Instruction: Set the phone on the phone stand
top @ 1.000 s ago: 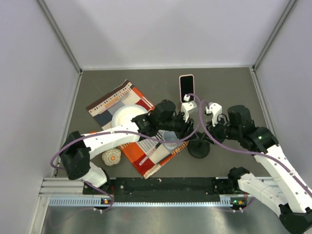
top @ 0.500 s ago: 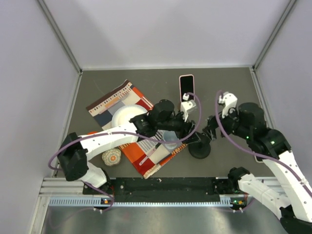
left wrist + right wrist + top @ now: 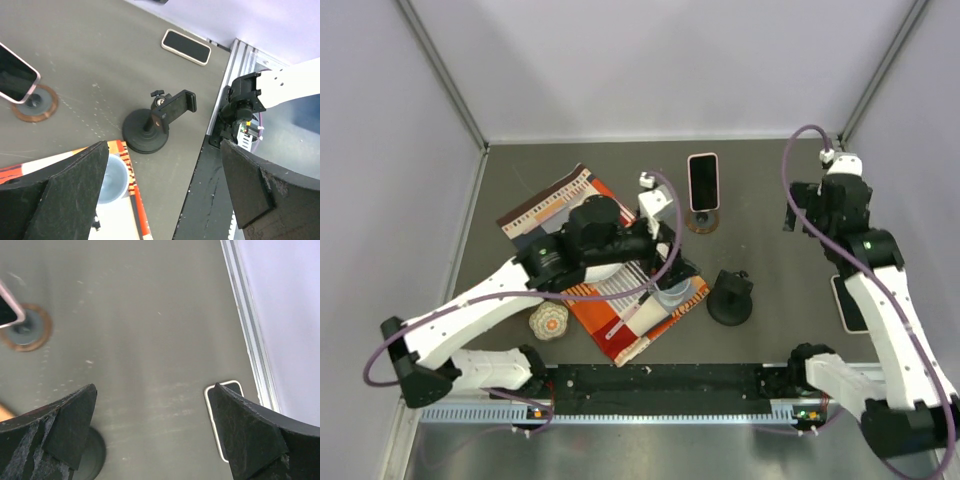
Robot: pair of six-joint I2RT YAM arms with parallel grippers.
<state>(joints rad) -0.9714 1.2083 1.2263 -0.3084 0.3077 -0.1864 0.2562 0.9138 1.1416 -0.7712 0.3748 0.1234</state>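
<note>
The left gripper (image 3: pixel 162 150) was wide open and held nothing. The right gripper (image 3: pixel 154 390) was wide open too, and empty. The pink phone (image 3: pixel 703 182) stood on the round phone stand (image 3: pixel 702 222) near the far edge of the table (image 3: pixel 770 180). A second phone (image 3: pixel 847 303) lay flat by the right edge.
</note>
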